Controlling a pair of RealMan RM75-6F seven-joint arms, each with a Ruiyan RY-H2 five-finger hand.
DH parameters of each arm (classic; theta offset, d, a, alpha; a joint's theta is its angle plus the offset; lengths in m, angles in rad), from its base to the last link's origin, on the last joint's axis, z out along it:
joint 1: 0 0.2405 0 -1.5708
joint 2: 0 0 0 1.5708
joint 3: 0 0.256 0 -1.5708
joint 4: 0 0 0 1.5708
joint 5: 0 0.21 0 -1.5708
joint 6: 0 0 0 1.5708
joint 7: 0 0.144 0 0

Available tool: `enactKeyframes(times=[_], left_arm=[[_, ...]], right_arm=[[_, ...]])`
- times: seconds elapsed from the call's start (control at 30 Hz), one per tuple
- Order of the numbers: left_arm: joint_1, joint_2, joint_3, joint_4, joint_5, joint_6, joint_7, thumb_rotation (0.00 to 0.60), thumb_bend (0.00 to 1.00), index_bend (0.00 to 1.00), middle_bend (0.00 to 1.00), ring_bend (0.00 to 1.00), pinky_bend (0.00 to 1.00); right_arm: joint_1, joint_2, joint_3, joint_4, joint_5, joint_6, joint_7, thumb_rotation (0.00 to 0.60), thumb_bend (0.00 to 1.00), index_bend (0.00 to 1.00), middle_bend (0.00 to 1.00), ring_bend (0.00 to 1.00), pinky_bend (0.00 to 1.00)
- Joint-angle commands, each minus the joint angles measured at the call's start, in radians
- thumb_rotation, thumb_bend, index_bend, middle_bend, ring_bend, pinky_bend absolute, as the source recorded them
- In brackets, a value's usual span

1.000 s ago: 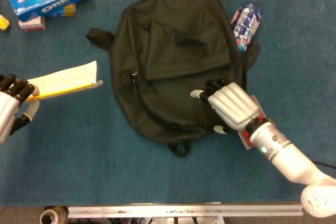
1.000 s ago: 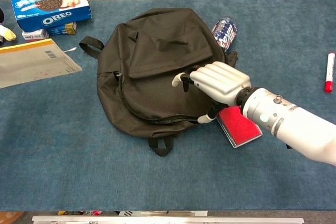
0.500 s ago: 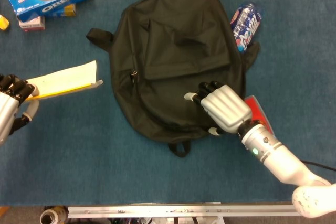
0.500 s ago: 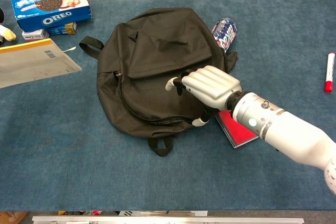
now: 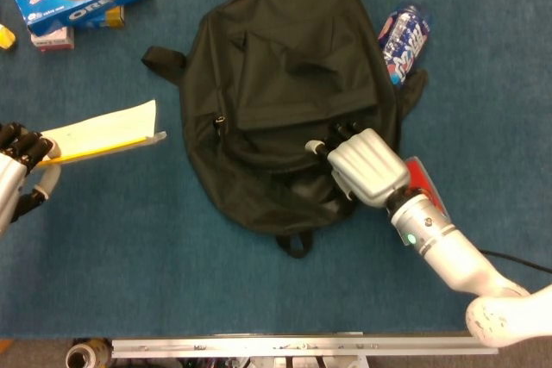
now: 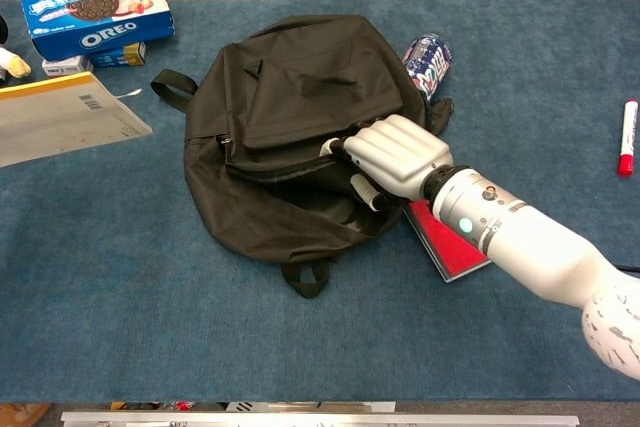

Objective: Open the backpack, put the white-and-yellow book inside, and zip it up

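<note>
The right hand [image 6: 395,155] has curled onto the backpack [image 6: 300,97], bunching its front fabric upward.

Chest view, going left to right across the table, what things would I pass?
White-and-yellow book → Oreo box → backpack → right hand on the backpack → blue can → red marker.
</note>
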Motion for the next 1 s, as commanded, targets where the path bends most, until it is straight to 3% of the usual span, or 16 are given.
enactKeyframes(times=[0.03, 0.4, 0.53, 0.67, 0.77, 1.0], left_arm=[[0.001, 0.001, 0.0, 0.001, 0.001, 0.001, -0.001, 0.6, 0.39, 0.74, 0.6, 0.47, 0.5], [0.004, 0.008, -0.003, -0.002, 0.003, -0.001, -0.003, 0.6, 0.39, 0.73, 0.6, 0.47, 0.5], [0.006, 0.01, -0.003, -0.001, -0.001, -0.004, -0.005, 0.6, 0.39, 0.73, 0.6, 0.47, 0.5], [0.006, 0.01, -0.003, -0.003, 0.004, -0.004, -0.001, 0.6, 0.39, 0.73, 0.6, 0.47, 0.5], [0.008, 0.014, -0.004, -0.006, 0.006, -0.001, 0.003, 0.6, 0.39, 0.73, 0.6, 0.47, 0.5], [0.011, 0.021, -0.006, -0.008, 0.004, 0.0, 0.004, 0.6, 0.39, 0.73, 0.6, 0.47, 0.5]], right_arm=[[0.003, -0.006, 0.008, 0.012, 0.003, 0.009, 0.003, 0.6, 0.65, 0.28, 0.36, 0.19, 0.29], [0.017, -0.032, 0.048, 0.034, 0.048, -0.002, 0.059, 0.6, 0.73, 0.47, 0.43, 0.29, 0.44], [0.017, -0.025, 0.046, 0.022, 0.051, -0.001, 0.074, 0.6, 0.65, 0.47, 0.44, 0.29, 0.44], [0.015, -0.035, 0.045, 0.027, 0.034, 0.019, 0.081, 0.6, 0.59, 0.48, 0.48, 0.34, 0.51], [0.012, -0.04, 0.042, 0.033, 0.022, 0.037, 0.079, 0.6, 0.61, 0.54, 0.52, 0.4, 0.61], [0.002, -0.031, 0.064, 0.034, 0.007, 0.087, 0.085, 0.6, 0.7, 0.68, 0.59, 0.48, 0.69]])
